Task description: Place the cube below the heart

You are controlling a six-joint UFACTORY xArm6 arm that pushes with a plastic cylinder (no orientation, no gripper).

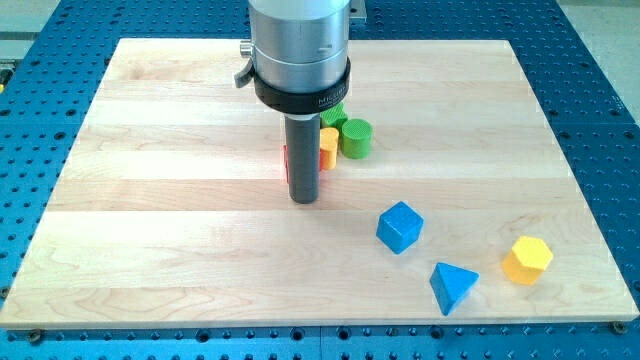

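Blue cube, a small painted block, is the thing to move; it lies on the pale wooden table toward the view's right and bottom from my tip, well apart from it. This arm carries no pincer, only a dark straight rod, so nothing is spread or pressed together.

The table is the largest thing, and wide bare wood is open to the view's left of my tip and along the view's bottom.

Next in size, the rod stands in front of a tight cluster of blocks. A red block shows only as a thin edge at the rod's left side; I judge it is not the heart, but its shape is hidden. An orange block is just beside the rod on the view's right. Behind them are a green cylinder and another green block.

Further right and lower than the cube lie a blue triangular block and a yellow hexagonal block, both rather near the table's bottom edge.

I judge the cube must be pushed leftward to below the orange heart, and that path seems free.
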